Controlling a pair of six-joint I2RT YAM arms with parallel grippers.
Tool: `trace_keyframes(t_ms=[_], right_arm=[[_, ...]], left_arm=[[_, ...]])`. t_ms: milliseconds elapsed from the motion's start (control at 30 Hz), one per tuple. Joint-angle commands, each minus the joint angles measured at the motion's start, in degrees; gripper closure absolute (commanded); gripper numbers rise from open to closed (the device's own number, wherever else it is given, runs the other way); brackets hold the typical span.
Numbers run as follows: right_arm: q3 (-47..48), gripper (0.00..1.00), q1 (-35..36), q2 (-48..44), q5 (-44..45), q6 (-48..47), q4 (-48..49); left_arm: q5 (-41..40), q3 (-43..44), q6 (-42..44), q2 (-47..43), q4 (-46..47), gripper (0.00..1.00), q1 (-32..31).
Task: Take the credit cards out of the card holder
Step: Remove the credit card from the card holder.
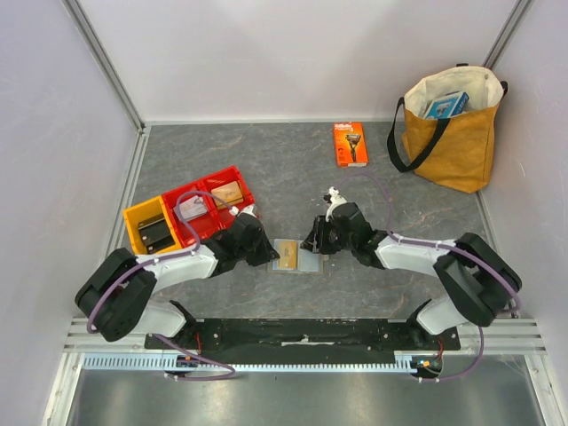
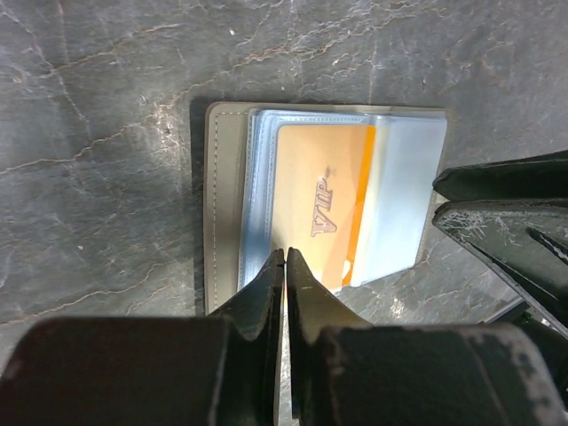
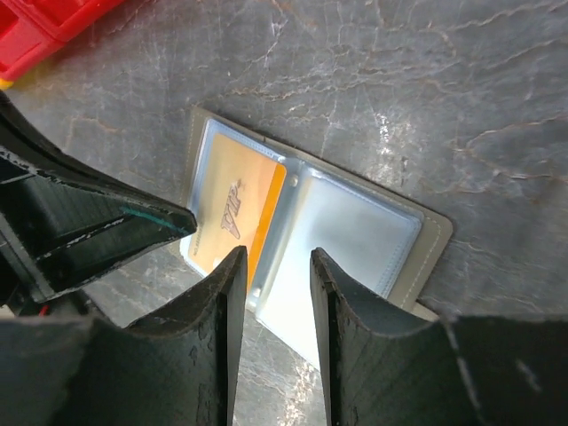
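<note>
My left gripper [image 2: 285,257] is closed nearly all the way. Its two fingertips stand together, with only a thin slit between them. They sit at the near edge of the tan-orange card [image 2: 321,204], and I cannot tell whether the edge of the card is caught between them. My right gripper [image 3: 271,259] is released: its fingers stand apart above the middle of the holder, and nothing is held between them.

The card holder [image 1: 297,256] lies open and flat on the grey table [image 1: 266,160], between my two grippers and not far in front of my bases. Its grey cover shows around the edges, and the clear light blue sleeves face up. The tan-orange card sits in a sleeve on the left half of the holder. It carries the letters VIP and a brighter orange stripe along one side.

To the left, just behind my left arm, stand the red bins [image 1: 209,204] and the yellow bin [image 1: 146,226], touching each other. An orange razor package [image 1: 350,144] lies farther back on the table, well apart from the holder. A tan bag [image 1: 453,133] stands in the far right corner.
</note>
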Motion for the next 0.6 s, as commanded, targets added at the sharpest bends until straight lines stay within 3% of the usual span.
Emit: trace_keyframes(t_ms=[0, 467, 567], right_arm=[[-3.0, 0.59, -2.6, 4.0, -11.7, 5.8, 16.1], [-6.1, 0.63, -3.7, 15.8, -18.8, 12.0, 30.8], [-6.8, 0.68, -3.9, 16.7, -19.3, 12.9, 32.5]], left_arm=[[1.5, 0.2, 1.9, 1.5, 3.4, 0.92, 0.6], [2.7, -4.7, -0.8, 3.3, 5.3, 0.95, 0.7], [2.7, -5.4, -1.0, 3.1, 5.4, 0.95, 0.7]])
